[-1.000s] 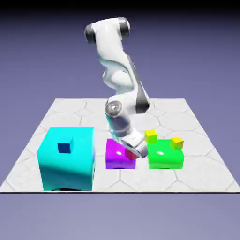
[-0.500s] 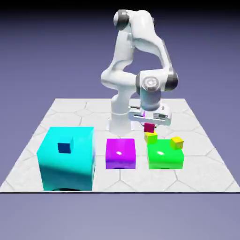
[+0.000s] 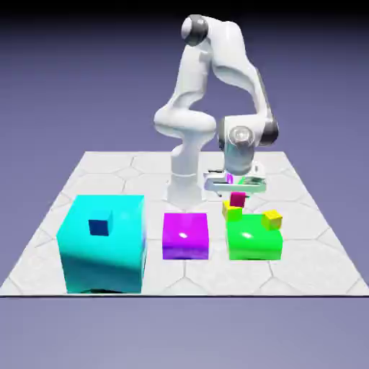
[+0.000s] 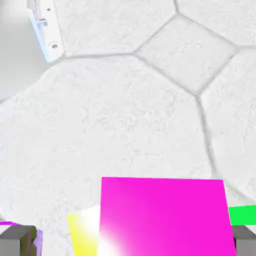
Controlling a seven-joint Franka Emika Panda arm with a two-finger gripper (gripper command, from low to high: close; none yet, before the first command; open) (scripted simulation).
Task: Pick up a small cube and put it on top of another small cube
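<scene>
The tiny pink cube (image 3: 238,198) sits on top of the tiny lemon-yellow cube (image 3: 231,212), at the far left corner of the big green block (image 3: 254,239). My gripper (image 3: 236,190) hangs just above the pink cube, open, with its fingers spread wider than the cube. In the hand view the pink cube (image 4: 165,220) fills the bottom middle, and the grey fingertips (image 4: 17,240) stand apart from it at both bottom corners. A slice of the lemon-yellow cube (image 4: 84,232) shows beneath it on the left.
A golden-yellow tiny cube (image 3: 272,219) rests on the green block's right side. A large purple block (image 3: 185,236) stands left of the green one. Further left is a big cyan block (image 3: 103,245) with a tiny dark-blue cube (image 3: 99,227) on it. The arm's base (image 3: 184,184) rises behind.
My gripper carried the pink cube from the purple block over to the lemon-yellow cube. It has since opened, leaving the pink cube resting there.
</scene>
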